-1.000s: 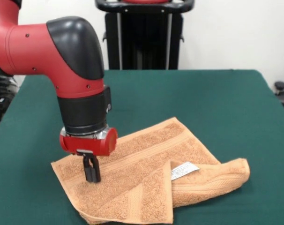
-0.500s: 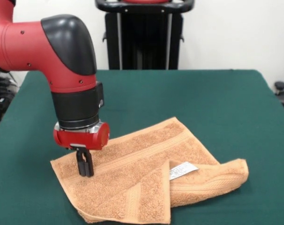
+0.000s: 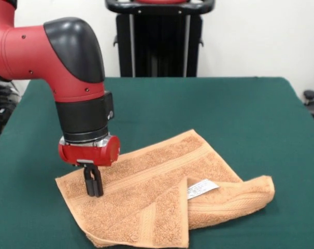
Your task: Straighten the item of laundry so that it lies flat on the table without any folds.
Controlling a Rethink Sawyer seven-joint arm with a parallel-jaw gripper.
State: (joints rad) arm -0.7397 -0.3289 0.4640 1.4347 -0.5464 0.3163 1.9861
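While the claw [image 3: 94, 189] stands with its tips pressed into the towel [image 3: 162, 192] near its left corner in the front view, the two fingers are clenched together, and they hold none of the cloth, only press on it. Compared with a second ago, the arm has moved a little to the left and the towel has slid with it, so the right edge and the white label [image 3: 202, 188] also shifted slightly left. In the last half second almost nothing changed. The towel lies at the near part of the green worktop [image 3: 240, 109], well apart from the far edge. Its right part is folded over itself, and a flap stands folded at the front edge. I judge the drag did not open these folds, so the flattening is hardly begun.
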